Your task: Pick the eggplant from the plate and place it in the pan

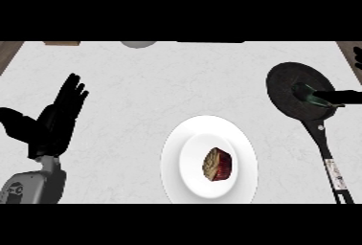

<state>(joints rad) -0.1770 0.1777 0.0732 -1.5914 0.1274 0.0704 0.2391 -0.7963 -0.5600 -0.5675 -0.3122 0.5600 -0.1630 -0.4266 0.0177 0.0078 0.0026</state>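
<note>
A cupcake, as I take the maroon-and-tan piece to be, lies at the middle of the white plate. Its long axis runs nearly up and down the view, tilted a little. The black pan sits well apart at the upper right, its handle trailing toward the lower edge.

The right hand comes in from the right edge and lies over the pan. Whether its fingers are curled I cannot tell. A dark greenish form, the eggplant, sits at its tip.

From that hand the cupcake lies to the left and toward the lower edge, past the pan's handle. The left hand rests released at the left, fingers up. It looks slightly farther from the plate than the right, though the difference is small.
</note>
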